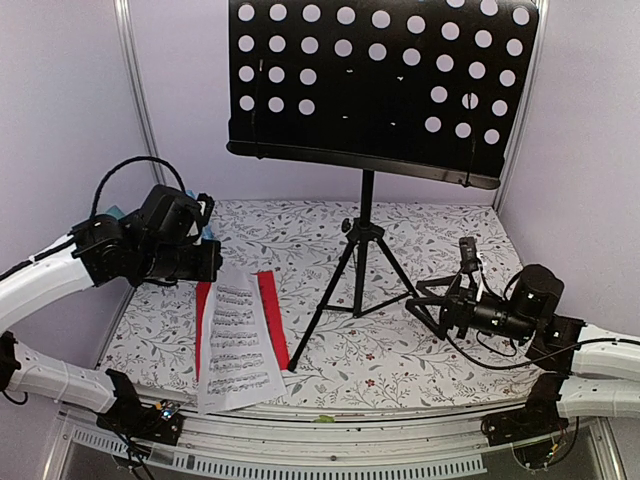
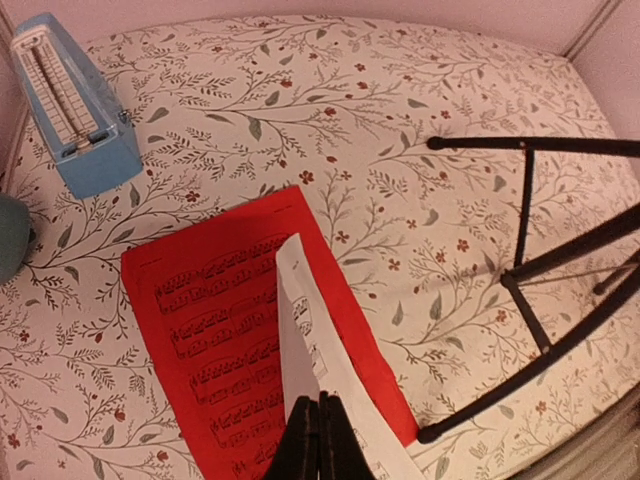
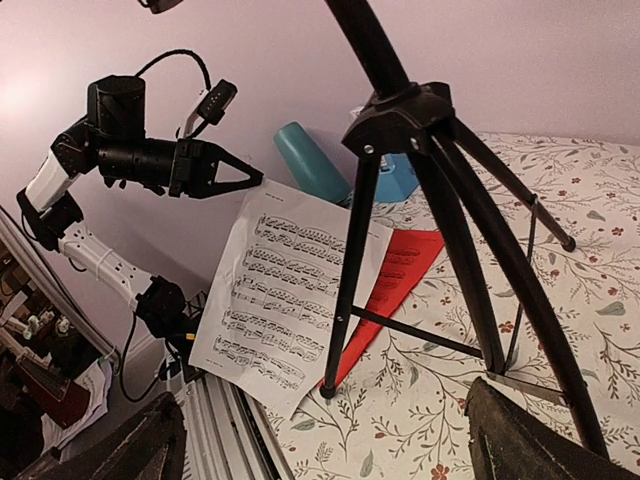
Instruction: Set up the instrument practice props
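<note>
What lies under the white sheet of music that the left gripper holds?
The red sheet lies flat on the table beneath it. The lifted white sheet covers part of the red one, so that part cannot be seen.

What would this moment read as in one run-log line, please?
left gripper: shut on white sheet | right gripper: open, empty | red sheet: lying flat

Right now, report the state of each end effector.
Left end effector: closed on the white sheet.
Right end effector: open, holding nothing.
</note>
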